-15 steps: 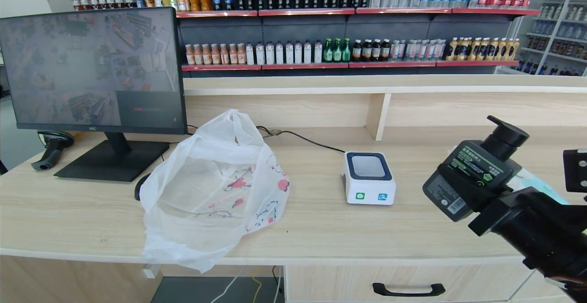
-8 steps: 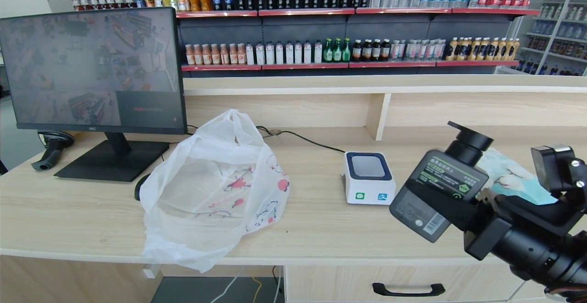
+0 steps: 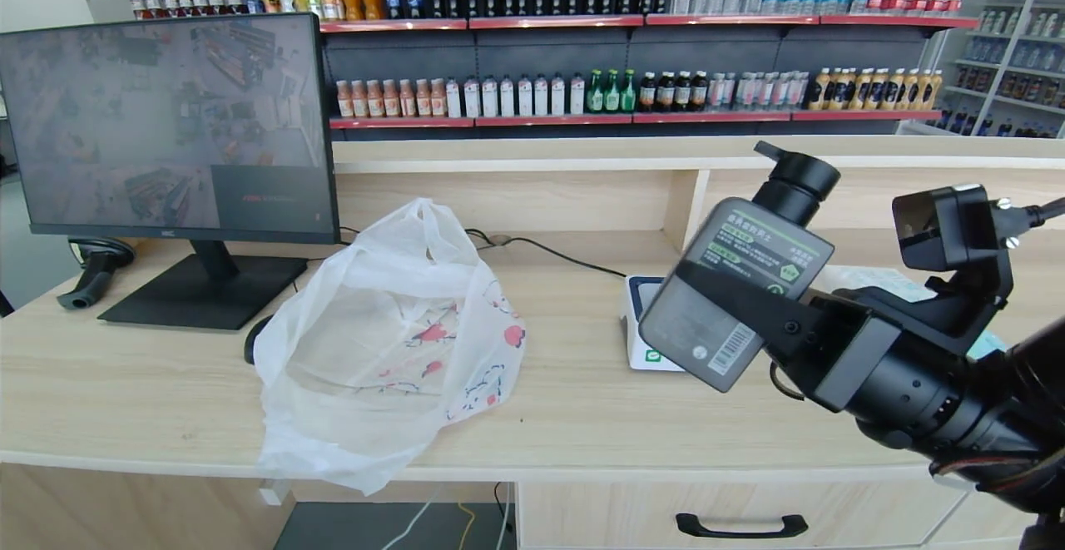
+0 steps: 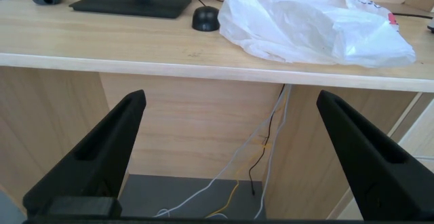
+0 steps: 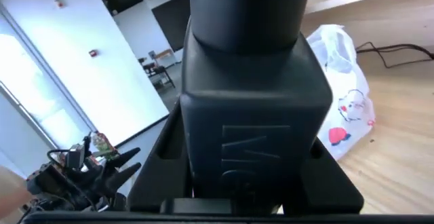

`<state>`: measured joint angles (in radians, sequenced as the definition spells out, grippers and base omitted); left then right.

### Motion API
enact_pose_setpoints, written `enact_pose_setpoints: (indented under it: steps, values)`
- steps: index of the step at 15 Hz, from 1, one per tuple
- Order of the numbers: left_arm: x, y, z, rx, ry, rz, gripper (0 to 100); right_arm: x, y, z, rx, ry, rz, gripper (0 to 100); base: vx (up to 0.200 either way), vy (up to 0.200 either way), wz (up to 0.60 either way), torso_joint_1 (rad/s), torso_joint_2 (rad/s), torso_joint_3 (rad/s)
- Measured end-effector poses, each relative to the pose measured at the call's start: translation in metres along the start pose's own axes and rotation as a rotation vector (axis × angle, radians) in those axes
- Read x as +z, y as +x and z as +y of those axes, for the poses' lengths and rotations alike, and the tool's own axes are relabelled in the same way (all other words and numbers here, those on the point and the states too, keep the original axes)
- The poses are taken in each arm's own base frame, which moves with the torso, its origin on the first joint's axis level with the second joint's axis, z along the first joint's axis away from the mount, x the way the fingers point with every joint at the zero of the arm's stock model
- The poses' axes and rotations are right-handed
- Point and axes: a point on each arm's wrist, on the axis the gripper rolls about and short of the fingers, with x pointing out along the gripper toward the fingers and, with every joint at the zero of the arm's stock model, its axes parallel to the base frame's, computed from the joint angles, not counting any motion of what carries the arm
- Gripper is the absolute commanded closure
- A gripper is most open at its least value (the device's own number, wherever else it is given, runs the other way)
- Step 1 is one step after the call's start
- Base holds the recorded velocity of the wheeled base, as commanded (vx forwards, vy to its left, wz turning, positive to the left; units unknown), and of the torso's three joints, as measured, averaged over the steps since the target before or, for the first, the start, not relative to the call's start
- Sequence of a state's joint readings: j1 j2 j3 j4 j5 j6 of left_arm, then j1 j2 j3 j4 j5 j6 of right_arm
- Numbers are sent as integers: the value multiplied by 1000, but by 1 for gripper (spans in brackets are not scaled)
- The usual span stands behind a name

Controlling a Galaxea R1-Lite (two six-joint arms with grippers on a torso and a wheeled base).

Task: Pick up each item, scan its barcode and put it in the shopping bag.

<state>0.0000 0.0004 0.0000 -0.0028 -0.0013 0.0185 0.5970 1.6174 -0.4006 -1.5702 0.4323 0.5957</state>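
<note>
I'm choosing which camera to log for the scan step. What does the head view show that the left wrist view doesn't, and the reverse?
Head view adds: the right gripper shut on the dark bottle, its barcode facing the camera, partly hiding the white scanner; also the monitor screen and drink shelves.
Left wrist view adds: the left gripper, fingers open, below the counter edge, and cables hanging under it.
Shared: the shopping bag, the counter, the mouse and the monitor stand.

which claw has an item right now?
The right claw: shut on the dark pump bottle. The left claw hangs open and empty below the counter edge.
</note>
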Motion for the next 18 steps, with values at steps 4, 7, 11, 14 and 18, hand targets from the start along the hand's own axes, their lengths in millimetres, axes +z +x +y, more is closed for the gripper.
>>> enact_pose_setpoints:
  steps: [4, 7, 11, 14, 18]
  values:
    - [0, 0, 0, 0, 0, 0, 0, 12, 11, 7, 128, -16, 5, 100, 0, 0, 0, 0, 0, 0]
    - [0, 0, 0, 0, 0, 0, 0, 20, 10, 15, 156, -19, -18, 100, 0, 0, 0, 0, 0, 0]
    - [0, 0, 0, 0, 0, 0, 0, 27, 2, 27, 211, -14, -17, 100, 0, 0, 0, 0, 0, 0]
    - [0, 0, 0, 0, 0, 0, 0, 33, 4, 31, 235, -29, -36, 100, 0, 0, 0, 0, 0, 0]
    - [0, 0, 0, 0, 0, 0, 0, 37, 5, 34, 269, -44, -32, 100, 0, 0, 0, 0, 0, 0]
